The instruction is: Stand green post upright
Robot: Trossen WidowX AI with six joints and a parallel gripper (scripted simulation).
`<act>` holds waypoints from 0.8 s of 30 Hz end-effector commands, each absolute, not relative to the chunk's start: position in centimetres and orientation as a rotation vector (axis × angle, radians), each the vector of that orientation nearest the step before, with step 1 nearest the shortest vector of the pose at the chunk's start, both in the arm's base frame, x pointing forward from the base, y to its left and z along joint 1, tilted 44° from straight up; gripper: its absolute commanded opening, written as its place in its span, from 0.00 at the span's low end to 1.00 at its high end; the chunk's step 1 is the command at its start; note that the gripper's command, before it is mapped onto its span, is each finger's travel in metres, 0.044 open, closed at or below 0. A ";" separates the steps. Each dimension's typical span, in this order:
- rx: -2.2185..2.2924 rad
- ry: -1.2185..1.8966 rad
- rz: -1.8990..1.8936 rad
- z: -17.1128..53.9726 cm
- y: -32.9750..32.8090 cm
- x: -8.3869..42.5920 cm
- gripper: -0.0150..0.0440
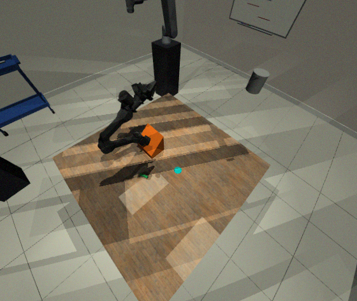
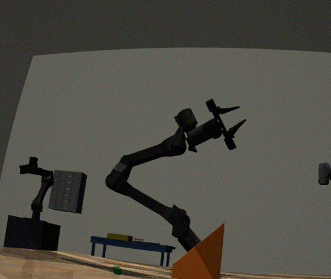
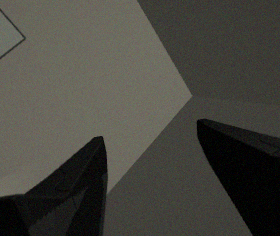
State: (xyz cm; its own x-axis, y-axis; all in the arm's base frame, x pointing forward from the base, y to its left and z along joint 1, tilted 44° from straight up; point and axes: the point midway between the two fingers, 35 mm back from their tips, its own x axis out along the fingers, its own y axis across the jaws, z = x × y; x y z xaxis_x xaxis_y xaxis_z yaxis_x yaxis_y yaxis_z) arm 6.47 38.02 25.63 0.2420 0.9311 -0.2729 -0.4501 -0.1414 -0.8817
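The green post (image 1: pixel 143 176) (image 2: pixel 117 270) lies on its side on the wooden surface, at the edge of the arm's shadow. The flat cyan circle (image 1: pixel 177 169) lies to its right in the top view, with nothing on it; it cannot be made out in the exterior view. My gripper (image 2: pixel 242 113) (image 3: pixel 151 136) is raised high above the surface, far from the post, and points sideways and slightly up. Its fingers stand apart, part-way open, with nothing between them. The wrist view shows only walls and ceiling beyond the fingertips.
An orange wedge-like block (image 1: pixel 153 140) (image 2: pixel 201 258) stands beside my arm's base. A black pedestal (image 1: pixel 166 67) carrying another arm stands behind the wooden surface. A blue cart (image 1: pixel 20 110) (image 2: pixel 135 244) and a grey cylinder (image 1: pixel 257 81) stand farther off.
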 end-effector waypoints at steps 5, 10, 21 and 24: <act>-1.219 -0.211 1.147 22.9 34.9 14.3 0.65; -1.238 0.013 1.022 21.1 31.6 18.8 0.65; -1.217 0.477 0.709 18.1 21.7 26.0 0.65; -1.199 0.595 0.617 17.5 18.7 27.1 0.65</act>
